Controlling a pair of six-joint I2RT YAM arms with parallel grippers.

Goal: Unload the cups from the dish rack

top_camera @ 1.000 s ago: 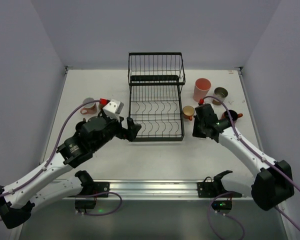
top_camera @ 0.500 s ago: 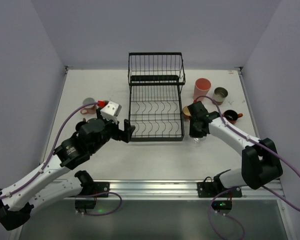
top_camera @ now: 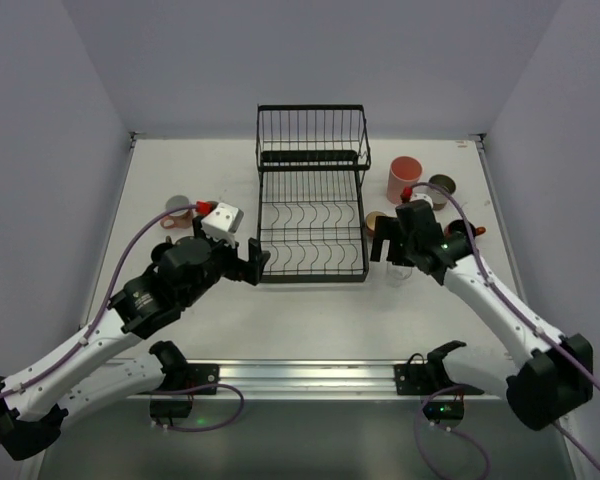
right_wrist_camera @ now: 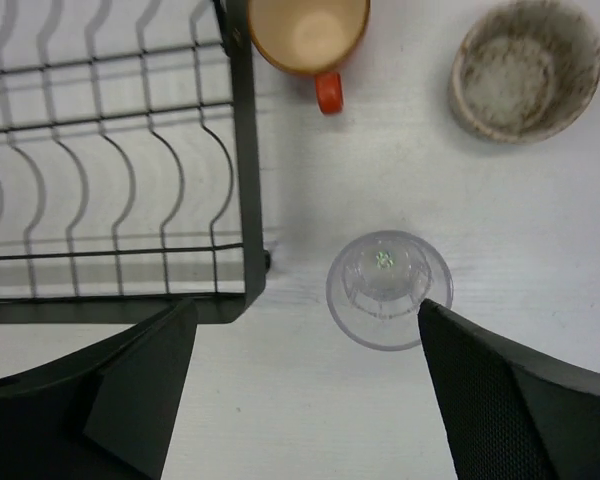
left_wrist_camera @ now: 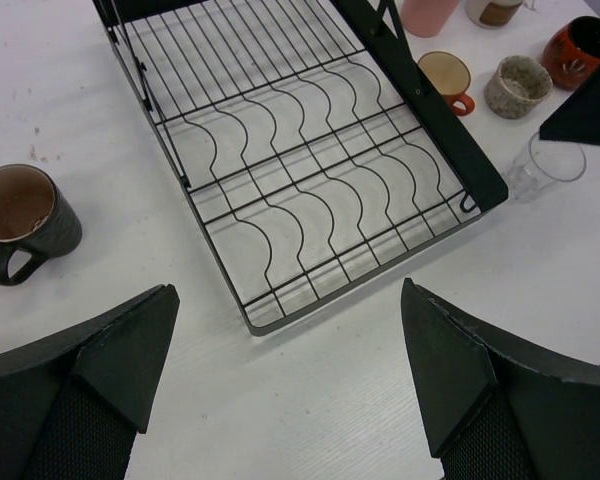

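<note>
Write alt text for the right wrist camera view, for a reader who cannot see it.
A clear glass stands upright on the white table, between the open black fingers of the right gripper. A corner of the black wire dish rack fills the upper left; an orange-handled mug and a speckled beige cup sit along the top edge.

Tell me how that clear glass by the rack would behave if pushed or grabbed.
The clear glass looks thin and transparent, so probably rigid but breakable. Its smooth wall may slip in a pinch. It stands upright, so a low nudge likely slides it.
</note>
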